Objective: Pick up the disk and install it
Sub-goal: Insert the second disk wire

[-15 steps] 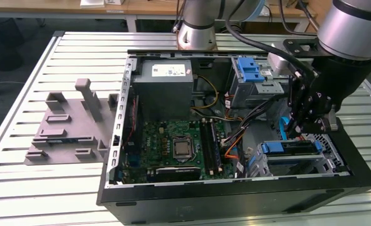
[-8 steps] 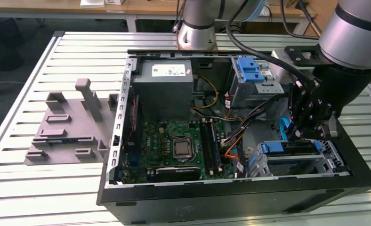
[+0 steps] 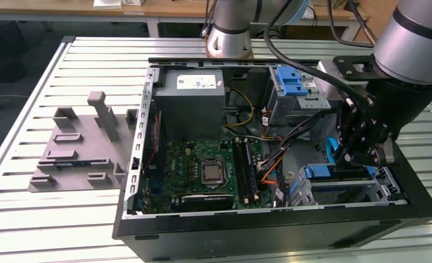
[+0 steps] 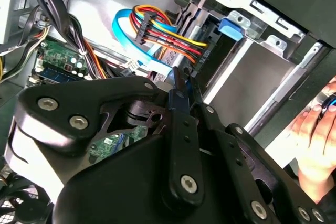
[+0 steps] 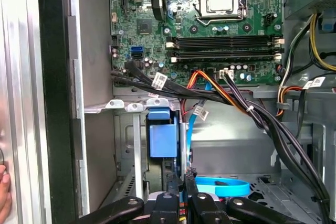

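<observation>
Inside the open black desktop computer case (image 3: pixel 274 235), at the corner on the exterior view's right, I hold my black gripper (image 3: pixel 366 159) low over the drive bay. Its fingers are closed on something thin, as the second wrist view shows (image 5: pixel 189 174) (image 4: pixel 176 74). The disk (image 3: pixel 340 175), a flat grey metal hard drive with blue plastic rails, lies in that bay just below the gripper. Its blue end (image 5: pixel 163 137) faces the case interior in the first wrist view; whether it is fully seated I cannot tell. A light-blue flat cable (image 5: pixel 220 186) curls beside the gripper. Bundled black, orange and red wires (image 5: pixel 226 93) cross between the bay and the green motherboard (image 3: pixel 201 170). A large grey metal box with a white sticker (image 3: pixel 190 104) stands at the case's far end. Beside it, toward the exterior view's right, is a silver metal cage with a blue plastic latch (image 3: pixel 296 87). The case rests on a white slatted metal counter (image 3: pixel 55 219). A grey moulded fixture block (image 3: pixel 77 148) lies on the counter on the exterior view's left, apart from the case. A person's hand (image 4: pixel 315 140) rests outside the case wall.
</observation>
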Motion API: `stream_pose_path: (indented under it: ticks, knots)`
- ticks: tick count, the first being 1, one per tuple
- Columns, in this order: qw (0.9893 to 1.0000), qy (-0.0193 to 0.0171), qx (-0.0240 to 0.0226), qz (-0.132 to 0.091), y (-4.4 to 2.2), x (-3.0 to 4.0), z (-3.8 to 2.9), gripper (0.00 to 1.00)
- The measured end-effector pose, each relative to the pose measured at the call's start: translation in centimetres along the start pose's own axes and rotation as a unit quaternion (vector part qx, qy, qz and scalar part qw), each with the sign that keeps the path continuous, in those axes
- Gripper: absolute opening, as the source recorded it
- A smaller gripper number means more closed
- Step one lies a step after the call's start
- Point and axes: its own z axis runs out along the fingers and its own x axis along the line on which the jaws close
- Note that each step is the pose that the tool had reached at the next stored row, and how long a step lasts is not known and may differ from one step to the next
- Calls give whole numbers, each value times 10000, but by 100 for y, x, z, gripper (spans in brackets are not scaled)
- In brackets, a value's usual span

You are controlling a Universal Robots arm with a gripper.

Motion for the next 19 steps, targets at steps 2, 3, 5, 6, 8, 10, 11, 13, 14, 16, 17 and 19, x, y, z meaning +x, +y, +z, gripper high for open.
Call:
stream_pose_path:
  ticks: [2,3,5,6,8,10,11,13,14,16,17,19]
  knots:
    - [10000,-16,-1,1,-1,24,3,16]
    - [10000,-26,-1,1,-1,31,4,16]
    - [10000,-32,-2,-1,-2,33,4,16]
    - [10000,-32,-2,-2,-1,33,4,16]
    - [10000,-33,-2,-4,-3,32,5,16]
    - [10000,-33,-2,-4,-6,33,6,16]
    - [10000,-33,-2,-4,-9,33,7,16]
    - [10000,-33,-2,-4,-16,33,8,16]
    - [10000,-33,-2,-3,-18,33,8,16]
    - [10000,-33,-2,-3,-20,35,10,16]
    - [10000,-33,-2,-3,-20,36,12,16]
    - [10000,-33,-1,-3,-20,41,21,16]
